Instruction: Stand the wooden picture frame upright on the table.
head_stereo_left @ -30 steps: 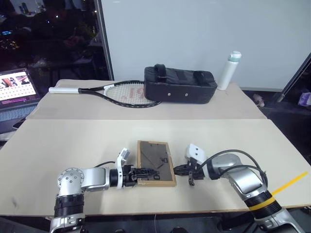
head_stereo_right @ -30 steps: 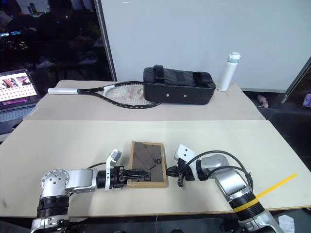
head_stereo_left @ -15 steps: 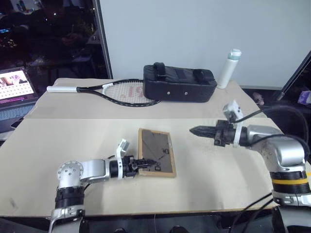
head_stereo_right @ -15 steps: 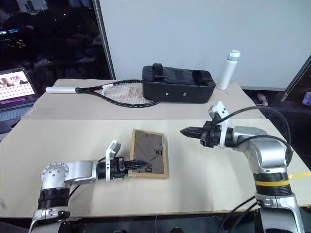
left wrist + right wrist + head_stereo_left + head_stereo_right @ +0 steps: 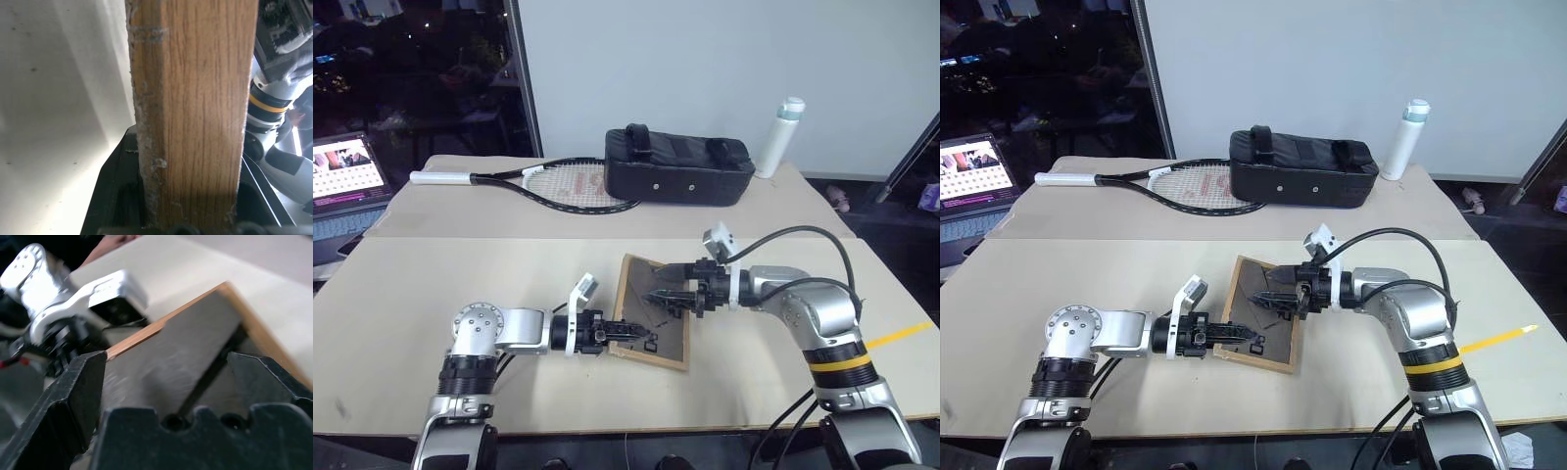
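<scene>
Wooden picture frame (image 5: 654,311) tilts, gripped by left pincer (image 5: 628,336); right pincer (image 5: 664,294) gapes wide.

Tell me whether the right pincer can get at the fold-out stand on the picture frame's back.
Probably yes. The right pincer hangs open over the wooden picture frame's dark back, which faces up toward it; the left pincer grips only the near edge.

You cannot see the front of the wooden picture frame (image 5: 655,313), since its dark back faces the head camera, and the left gripper (image 5: 625,336) covers part of its near edge. In the left wrist view the frame's edge runs past the picture's top. The laptop (image 5: 345,186) is cut off at the left edge.
</scene>
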You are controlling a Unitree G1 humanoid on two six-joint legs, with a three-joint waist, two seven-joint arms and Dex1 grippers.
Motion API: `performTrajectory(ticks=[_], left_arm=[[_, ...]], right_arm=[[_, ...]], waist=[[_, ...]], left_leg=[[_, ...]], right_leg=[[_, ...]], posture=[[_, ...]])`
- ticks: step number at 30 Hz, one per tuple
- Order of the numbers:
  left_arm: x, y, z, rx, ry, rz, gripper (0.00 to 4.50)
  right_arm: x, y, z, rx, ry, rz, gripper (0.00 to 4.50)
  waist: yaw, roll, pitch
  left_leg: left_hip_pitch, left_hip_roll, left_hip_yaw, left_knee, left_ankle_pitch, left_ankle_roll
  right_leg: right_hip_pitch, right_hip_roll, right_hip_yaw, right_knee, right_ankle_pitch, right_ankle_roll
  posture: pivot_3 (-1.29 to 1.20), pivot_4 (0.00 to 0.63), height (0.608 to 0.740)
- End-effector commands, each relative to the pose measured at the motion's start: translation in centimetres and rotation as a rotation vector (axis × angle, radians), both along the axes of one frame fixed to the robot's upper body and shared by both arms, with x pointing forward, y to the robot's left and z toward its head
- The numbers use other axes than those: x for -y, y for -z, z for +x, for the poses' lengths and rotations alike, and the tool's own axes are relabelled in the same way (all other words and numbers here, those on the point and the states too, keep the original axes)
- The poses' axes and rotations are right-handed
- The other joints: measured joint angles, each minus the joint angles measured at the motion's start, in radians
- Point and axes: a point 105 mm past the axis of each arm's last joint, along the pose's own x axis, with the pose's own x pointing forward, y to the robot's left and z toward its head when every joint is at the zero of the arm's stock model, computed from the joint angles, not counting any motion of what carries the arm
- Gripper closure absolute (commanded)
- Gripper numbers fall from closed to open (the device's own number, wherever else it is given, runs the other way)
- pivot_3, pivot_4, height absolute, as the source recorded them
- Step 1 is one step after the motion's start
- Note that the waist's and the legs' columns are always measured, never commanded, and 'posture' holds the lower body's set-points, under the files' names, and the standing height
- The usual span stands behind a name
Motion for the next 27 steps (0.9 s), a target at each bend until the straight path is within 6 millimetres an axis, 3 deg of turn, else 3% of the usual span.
performTrajectory(ticks=[1, 10, 13, 18, 23, 27], left_arm=[[0.5, -1.8, 0.4, 0.056, 0.026, -0.058, 3.36], [-0.1, -1.3, 0.9, 0.004, 0.013, -0.091, 3.36], [-0.5, -1.3, 1.7, -0.012, -0.022, -0.103, 3.36], [-1.1, -1.9, 2.1, -0.048, -0.001, -0.086, 3.36], [-2.3, -3.0, 3.2, -0.147, -0.007, -0.168, 3.36], [-2.2, -4.0, 2.9, -0.215, 0.066, -0.221, 3.36]], right_arm=[[-0.8, -1.6, -2.8, 0.018, -0.147, 0.055, 0.06], [0.8, -2.9, -3.7, 0.041, -0.149, 0.096, 0.06], [1.9, -2.1, -2.5, 0.068, -0.058, 0.028, 0.06], [5.4, -2.1, -0.5, 0.069, 0.123, -0.003, 0.06], [8.4, -3.7, -0.5, 0.271, 0.215, -0.033, 0.06], [10.4, -3.2, 1.2, 0.627, 0.350, -0.246, 0.06]], waist=[[0.000, 0.000, 0.000], [0.000, 0.000, 0.000], [-0.002, 0.000, 0.001], [-0.001, 0.000, 0.002], [0.002, 0.000, 0.003], [-0.001, 0.000, 0.003]], left_leg=[[0.000, 0.000, 0.000, 0.000, 0.000, 0.000], [-0.001, 0.000, -0.001, 0.000, 0.000, 0.000], [-0.001, 0.000, -0.001, 0.000, 0.000, 0.000], [-0.001, 0.000, -0.001, 0.000, 0.000, 0.000], [-0.004, 0.000, -0.001, 0.000, 0.000, 0.000], [-0.008, 0.000, -0.001, 0.000, 0.000, 0.000]], right_leg=[[0.000, 0.000, 0.000, 0.000, 0.000, 0.000], [0.000, 0.000, -0.001, 0.000, 0.000, 0.000], [-0.001, 0.000, -0.001, 0.000, 0.000, 0.000], [-0.001, 0.000, -0.001, 0.000, 0.000, 0.000], [-0.004, 0.000, -0.001, -0.001, -0.001, 0.001], [-0.007, -0.001, -0.002, 0.000, -0.001, 0.001]], posture=[[0.00, 0.150, 0.696], [0.00, 0.150, 0.696], [0.00, 0.150, 0.696], [0.00, 0.150, 0.696], [0.00, 0.150, 0.696], [0.00, 0.150, 0.696]])
